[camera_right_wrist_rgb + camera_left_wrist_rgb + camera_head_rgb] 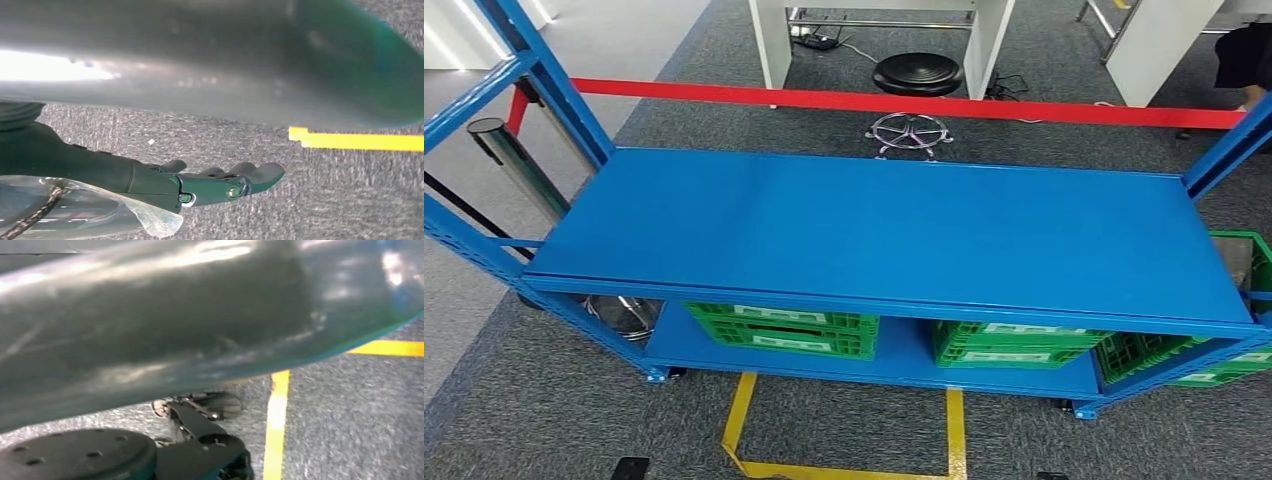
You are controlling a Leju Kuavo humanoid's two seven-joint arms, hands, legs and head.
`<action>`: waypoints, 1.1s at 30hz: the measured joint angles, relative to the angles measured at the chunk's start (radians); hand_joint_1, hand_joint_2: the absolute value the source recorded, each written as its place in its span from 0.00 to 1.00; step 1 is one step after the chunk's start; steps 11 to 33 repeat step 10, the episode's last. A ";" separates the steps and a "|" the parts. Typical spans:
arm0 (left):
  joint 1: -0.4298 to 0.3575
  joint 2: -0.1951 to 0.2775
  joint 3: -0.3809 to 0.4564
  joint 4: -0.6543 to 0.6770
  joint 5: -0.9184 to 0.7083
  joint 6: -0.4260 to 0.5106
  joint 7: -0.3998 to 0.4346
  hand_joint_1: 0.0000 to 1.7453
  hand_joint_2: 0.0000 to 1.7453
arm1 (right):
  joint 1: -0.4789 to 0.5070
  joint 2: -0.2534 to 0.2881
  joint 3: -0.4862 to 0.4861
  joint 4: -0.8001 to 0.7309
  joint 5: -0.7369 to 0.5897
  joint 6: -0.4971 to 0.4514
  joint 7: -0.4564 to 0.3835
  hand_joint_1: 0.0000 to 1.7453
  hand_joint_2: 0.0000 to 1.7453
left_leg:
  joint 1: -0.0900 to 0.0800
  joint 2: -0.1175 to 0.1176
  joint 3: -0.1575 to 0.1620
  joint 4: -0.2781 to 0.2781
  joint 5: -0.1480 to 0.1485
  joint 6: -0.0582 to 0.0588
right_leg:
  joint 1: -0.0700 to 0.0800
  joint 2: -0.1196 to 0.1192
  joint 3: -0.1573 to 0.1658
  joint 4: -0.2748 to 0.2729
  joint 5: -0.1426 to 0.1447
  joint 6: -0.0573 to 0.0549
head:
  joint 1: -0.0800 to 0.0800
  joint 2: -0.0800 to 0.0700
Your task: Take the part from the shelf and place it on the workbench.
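Grey carpet covers the room floor, crossed far off by a red barrier tape. A blue shelf spans the scene, its top board bare. Under it, green crates sit on the lower board. Yellow floor tape lies near. The right hand hangs over carpet, fingers straight, holding nothing. I cannot tell where the part is, nor the left hand's state.

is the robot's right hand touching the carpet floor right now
Apart. The right wrist view shows the right hand hanging with fingers loosely extended, holding nothing, and grey carpet visible well beyond and all around the fingertips, with no contact.
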 joint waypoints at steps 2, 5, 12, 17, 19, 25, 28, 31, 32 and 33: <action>0.001 0.001 0.001 0.000 -0.003 -0.001 0.000 0.00 0.00 | 0.000 0.000 0.000 0.000 0.000 -0.003 -0.001 0.00 0.00 | -0.002 -0.004 0.000 -0.001 -0.001 0.002 | -0.001 -0.005 0.000 -0.006 -0.001 -0.001 | 0.000 0.000; 0.000 0.002 0.004 0.000 -0.009 0.002 0.000 0.00 0.00 | -0.002 0.000 -0.001 0.000 0.006 -0.008 -0.001 0.00 0.00 | -0.004 -0.005 0.001 -0.001 -0.004 0.009 | -0.003 -0.007 0.001 -0.013 -0.001 0.003 | 0.000 0.000; 0.000 0.003 0.010 0.000 -0.013 0.006 0.000 0.00 0.67 | -0.002 0.000 -0.001 0.000 0.012 -0.013 -0.001 0.00 0.67 | -0.005 -0.005 0.001 0.000 -0.005 0.012 | -0.004 -0.007 0.010 -0.018 0.001 0.012 | 0.000 0.000; 0.000 0.003 0.010 0.000 -0.013 0.006 0.000 0.00 0.67 | -0.002 0.000 -0.001 0.000 0.012 -0.013 -0.001 0.00 0.67 | -0.005 -0.005 0.001 0.000 -0.005 0.012 | -0.004 -0.007 0.010 -0.018 0.001 0.012 | 0.000 0.000; 0.000 0.003 0.010 0.000 -0.013 0.006 0.000 0.00 0.67 | -0.002 0.000 -0.001 0.000 0.012 -0.013 -0.001 0.00 0.67 | -0.005 -0.005 0.001 0.000 -0.005 0.012 | -0.004 -0.007 0.010 -0.018 0.001 0.012 | 0.000 0.000; 0.000 0.003 0.010 0.000 -0.013 0.006 0.000 0.00 0.67 | -0.002 0.000 -0.001 0.000 0.012 -0.013 -0.001 0.00 0.67 | -0.005 -0.005 0.001 0.000 -0.005 0.012 | -0.004 -0.007 0.010 -0.018 0.001 0.012 | 0.000 0.000; 0.000 0.003 0.010 0.000 -0.013 0.006 0.000 0.00 0.67 | -0.002 0.000 -0.001 0.000 0.012 -0.013 -0.001 0.00 0.67 | -0.005 -0.005 0.001 0.000 -0.005 0.012 | -0.004 -0.007 0.010 -0.018 0.001 0.012 | 0.000 0.000; 0.000 0.003 0.010 0.000 -0.013 0.006 0.000 0.00 0.67 | -0.002 0.000 -0.001 0.000 0.012 -0.013 -0.001 0.00 0.67 | -0.005 -0.005 0.001 0.000 -0.005 0.012 | -0.004 -0.007 0.010 -0.018 0.001 0.012 | 0.000 0.000; 0.000 0.003 0.010 0.000 -0.013 0.006 0.000 0.00 0.67 | -0.002 0.000 -0.001 0.000 0.012 -0.013 -0.001 0.00 0.67 | -0.005 -0.005 0.001 0.000 -0.005 0.012 | -0.004 -0.007 0.010 -0.018 0.001 0.012 | 0.000 0.000; 0.000 0.003 0.010 0.000 -0.013 0.006 0.000 0.00 0.67 | -0.002 0.000 -0.001 0.000 0.012 -0.013 -0.001 0.00 0.67 | -0.005 -0.005 0.001 0.000 -0.005 0.012 | -0.004 -0.007 0.010 -0.018 0.001 0.012 | 0.000 0.000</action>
